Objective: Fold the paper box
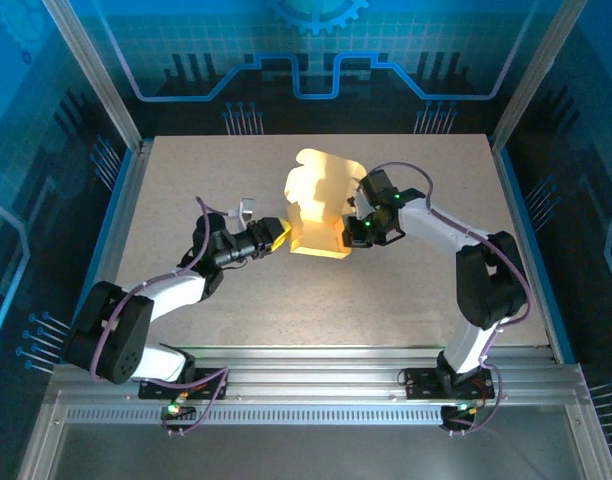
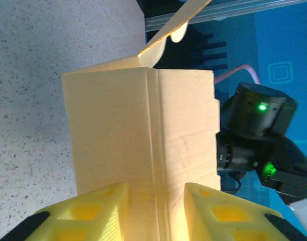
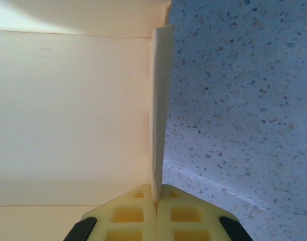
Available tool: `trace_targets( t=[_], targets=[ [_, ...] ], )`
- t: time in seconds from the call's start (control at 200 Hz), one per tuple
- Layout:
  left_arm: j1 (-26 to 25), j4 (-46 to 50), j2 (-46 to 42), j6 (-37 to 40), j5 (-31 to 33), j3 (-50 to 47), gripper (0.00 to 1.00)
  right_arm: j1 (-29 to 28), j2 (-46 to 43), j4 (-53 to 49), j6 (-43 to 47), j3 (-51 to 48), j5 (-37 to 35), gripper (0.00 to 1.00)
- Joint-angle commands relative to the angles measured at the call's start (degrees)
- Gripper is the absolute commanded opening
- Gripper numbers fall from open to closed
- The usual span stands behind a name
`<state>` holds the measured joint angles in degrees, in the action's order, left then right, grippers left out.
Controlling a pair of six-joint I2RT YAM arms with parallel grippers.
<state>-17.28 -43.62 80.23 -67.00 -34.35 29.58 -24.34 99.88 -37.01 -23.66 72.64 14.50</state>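
Paper box, right pincer pinching its wall, left pincer straddling corner, grip unclear

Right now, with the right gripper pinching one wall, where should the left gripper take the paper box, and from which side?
Probably the upright folded corner of the paper box, approached level from the robot's left. That crease stands between the spread fingers of the left gripper, and a fold likely resists crushing better than the thin wall the right gripper pinches.
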Motion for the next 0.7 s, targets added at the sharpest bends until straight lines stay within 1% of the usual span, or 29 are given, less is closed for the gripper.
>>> trace_targets(
  t=[0.0, 0.145, 0.3, 0.395, 0.695],
  targets=[
    [-1.0, 3.5, 1.5, 2.1, -1.9, 2.0, 0.33, -2.1, -0.8, -4.6, 2.6, 2.6, -6.3, 0.00],
    [-1.4, 6.4, 2.7, 2.8, -2.0, 3.0, 0.33, -5.1, -0.9, -8.5, 4.5, 5.1, -16.5, 0.00],
    [-1.7, 9.3, 3.7, 3.8, -1.3, 3.7, 0.32, -7.4, -1.0, -11.0, 5.1, 6.8, -23.6, 0.00],
    [-2.0, 11.2, 4.6, 4.4, -0.8, 4.0, 0.32, -8.4, -1.3, -12.1, 5.2, 7.7, -26.4, 0.00],
    [-2.6, 11.2, 7.4, 3.7, -0.2, 4.8, 0.32, -11.4, -0.7, -14.4, 5.1, 10.6, -31.1, 0.00]
  ],
)
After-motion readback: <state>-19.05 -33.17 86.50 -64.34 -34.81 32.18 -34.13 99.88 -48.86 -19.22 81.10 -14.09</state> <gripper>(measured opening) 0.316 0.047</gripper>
